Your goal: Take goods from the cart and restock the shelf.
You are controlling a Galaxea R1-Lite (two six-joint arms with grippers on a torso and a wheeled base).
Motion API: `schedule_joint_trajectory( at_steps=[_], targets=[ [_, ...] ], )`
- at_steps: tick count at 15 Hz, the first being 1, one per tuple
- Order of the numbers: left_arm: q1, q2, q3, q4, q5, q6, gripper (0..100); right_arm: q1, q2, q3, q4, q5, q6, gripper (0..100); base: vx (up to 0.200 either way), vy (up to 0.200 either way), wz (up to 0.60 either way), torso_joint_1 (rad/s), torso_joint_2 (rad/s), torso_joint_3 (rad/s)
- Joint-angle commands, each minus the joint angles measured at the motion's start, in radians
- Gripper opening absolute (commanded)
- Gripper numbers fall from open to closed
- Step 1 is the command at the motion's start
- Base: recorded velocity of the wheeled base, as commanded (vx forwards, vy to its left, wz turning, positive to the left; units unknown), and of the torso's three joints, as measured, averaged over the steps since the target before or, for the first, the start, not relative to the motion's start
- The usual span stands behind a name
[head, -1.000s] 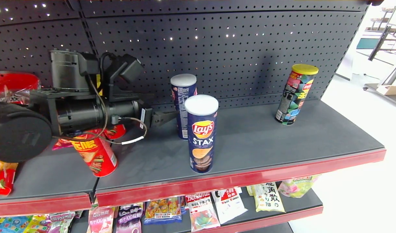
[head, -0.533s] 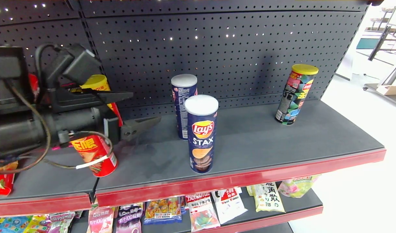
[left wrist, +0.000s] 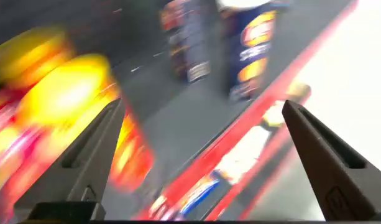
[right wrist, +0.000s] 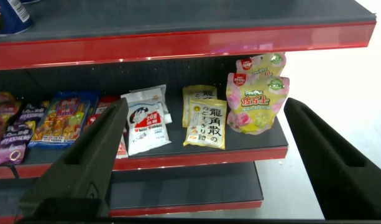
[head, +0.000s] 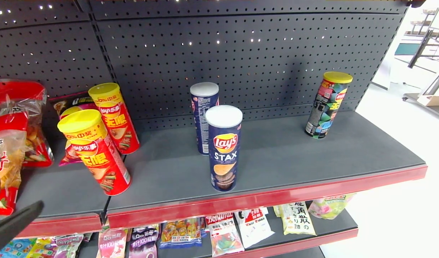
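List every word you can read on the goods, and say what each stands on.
"Lay's STAX": front blue can
"无限": front red can
"White Rabbit": white bag on the lower shelf
"龍角散": yellow sachet beside it
Too small to read: rear blue can, multicoloured can

Two red cans (head: 97, 157) (head: 116, 120), two blue cans (head: 224, 150) (head: 201, 111) (one patterned (head: 327, 107)).

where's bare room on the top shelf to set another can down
Widest bare patch of the shelf: between the two blue cans and the multicolour can, back wall to red front edge. A narrower gap lies between the red cans and the blue cans. The left end is crowded with red cans and snack bags.
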Motion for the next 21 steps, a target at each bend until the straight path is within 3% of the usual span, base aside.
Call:
schedule_joint_trajectory(
  at_steps=[1, 2, 3, 5, 7, 10, 11, 12, 13, 18, 21],
  targets=[
    [0.199, -0.262, 0.094, 0.106, 0.09, -0.096, 100, 0.0, 0.001, 0.0, 0.0, 0.0, 0.0, 100, 0.0, 0.0, 0.0, 0.0, 0.0, 0.0],
    [0.229, -0.337, 0.086, 0.209, 0.101, -0.156, 100, 0.0, 0.001, 0.0, 0.0, 0.0, 0.0, 100, 0.0, 0.0, 0.0, 0.0, 0.0, 0.0],
    [0.215, -0.417, 0.091, 0.281, 0.087, -0.162, 100, 0.0, 0.001, 0.0, 0.0, 0.0, 0.0, 100, 0.0, 0.0, 0.0, 0.0, 0.0, 0.0],
    [0.133, -0.557, 0.12, 0.396, 0.035, -0.155, 100, 0.0, 0.001, 0.0, 0.0, 0.0, 0.0, 100, 0.0, 0.0, 0.0, 0.0, 0.0, 0.0],
    [0.126, -0.567, 0.143, 0.406, 0.076, -0.141, 100, 0.0, 0.001, 0.0, 0.0, 0.0, 0.0, 100, 0.0, 0.0, 0.0, 0.0, 0.0, 0.0],
    [0.126, -0.567, 0.187, 0.399, 0.18, -0.159, 100, 0.0, 0.003, 0.0, 0.0, 0.0, 0.0, 100, 0.0, 0.0, 0.0, 0.0, 0.0, 0.0],
    [0.126, -0.567, 0.187, 0.399, 0.24, -0.169, 100, 0.0, 0.001, 0.0, 0.0, 0.0, 0.0, 100, 0.0, 0.0, 0.0, 0.0, 0.0, 0.0],
    [0.126, -0.567, 0.187, 0.399, 0.24, -0.169, 100, 0.0, 0.001, 0.0, 0.0, 0.0, 0.0, 100, 0.0, 0.0, 0.0, 0.0, 0.0, 0.0],
    [0.126, -0.567, 0.2, 0.399, 0.277, -0.167, 100, 0.0, 0.003, 0.0, 0.0, 0.0, -0.001, 100, 0.0, 0.0, 0.0, 0.0, 0.0, 0.0],
    [0.126, -0.567, 0.21, 0.397, 0.282, -0.164, 100, 0.0, 0.003, 0.0, 0.0, 0.002, -0.006, 100, 0.0, 0.0, 0.48, 0.0, 0.0, 0.003],
    [0.126, -0.567, 0.212, 0.393, 0.28, -0.162, 100, 0.0, 0.003, 0.0, -0.002, 0.002, -0.003, 100, 0.0, 0.0, 0.0, 0.0, 0.0, 0.0]
  ],
)
